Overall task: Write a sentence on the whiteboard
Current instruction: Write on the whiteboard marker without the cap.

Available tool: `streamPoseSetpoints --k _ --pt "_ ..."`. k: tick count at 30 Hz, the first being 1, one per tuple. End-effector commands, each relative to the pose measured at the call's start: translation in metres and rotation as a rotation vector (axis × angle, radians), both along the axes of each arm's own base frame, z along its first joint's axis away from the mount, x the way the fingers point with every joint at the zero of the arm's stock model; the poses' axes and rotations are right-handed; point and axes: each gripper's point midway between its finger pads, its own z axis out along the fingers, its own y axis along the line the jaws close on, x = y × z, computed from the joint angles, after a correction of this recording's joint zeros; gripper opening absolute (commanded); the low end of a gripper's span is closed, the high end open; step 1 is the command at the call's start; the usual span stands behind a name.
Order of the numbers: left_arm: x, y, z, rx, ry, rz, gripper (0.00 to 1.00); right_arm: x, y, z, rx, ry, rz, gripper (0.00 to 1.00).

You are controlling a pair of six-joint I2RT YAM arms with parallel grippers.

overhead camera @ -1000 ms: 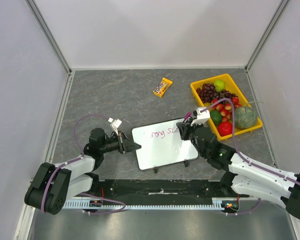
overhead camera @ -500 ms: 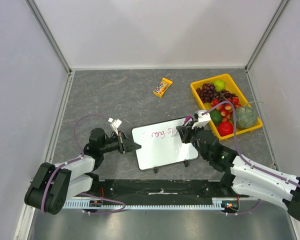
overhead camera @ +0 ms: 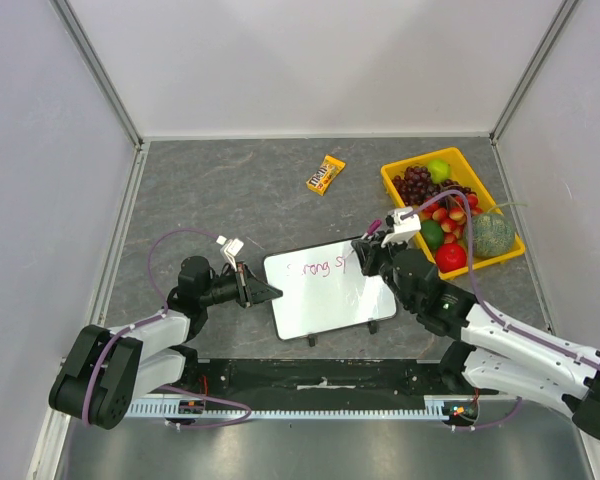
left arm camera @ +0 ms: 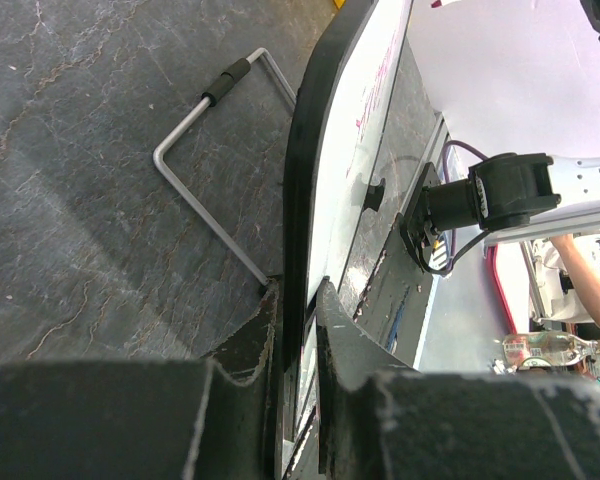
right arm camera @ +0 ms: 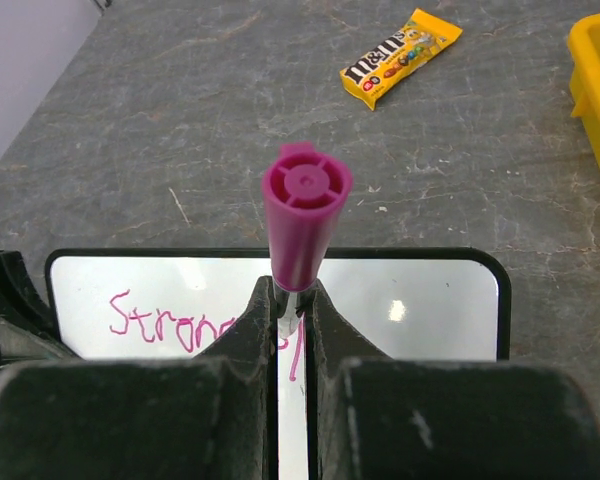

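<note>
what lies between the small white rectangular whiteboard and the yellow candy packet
Nothing: only bare grey tabletop between whiteboard and candy packet, seen in the top view.

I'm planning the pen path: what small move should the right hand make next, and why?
Probably draw the marker rightward to finish the lone pink stroke into a letter. The right hand is shut on the marker, "Strong" is written, bare whiteboard lies to its right, and the left hand clamps the board's edge.

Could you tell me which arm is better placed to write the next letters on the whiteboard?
Right. The right tool grips the pink marker at the whiteboard, by the sentence; the left tool only clamps the board's edge.
</note>
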Motion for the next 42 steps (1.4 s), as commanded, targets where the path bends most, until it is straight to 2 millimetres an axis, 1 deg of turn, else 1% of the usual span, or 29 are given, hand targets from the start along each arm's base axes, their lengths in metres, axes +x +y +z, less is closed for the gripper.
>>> streamPoseSetpoints --k 1,6,13,21,35,42 --pt "0.002 0.008 -0.019 0.062 0.029 0.047 0.02 0.014 -0.003 0.014 -0.018 -0.035 -0.054 0.00" --pt "0.003 0.008 -0.019 0.062 0.029 0.049 0.02 0.018 -0.002 0.005 -0.038 -0.023 -0.066 0.00" --pt "0.003 0.008 -0.019 0.062 0.027 0.052 0.02 0.021 -0.008 0.002 -0.042 -0.027 -0.097 0.00" --pt "0.003 0.008 -0.019 0.062 0.030 0.049 0.02 0.023 -0.014 -0.008 -0.067 -0.010 -0.113 0.00" --pt "0.003 0.008 -0.020 0.064 0.031 0.050 0.02 0.012 -0.019 -0.025 -0.083 0.025 -0.084 0.00" --pt "0.003 0.008 -0.019 0.064 0.031 0.050 0.02 0.008 -0.014 -0.028 -0.077 0.035 -0.047 0.00"
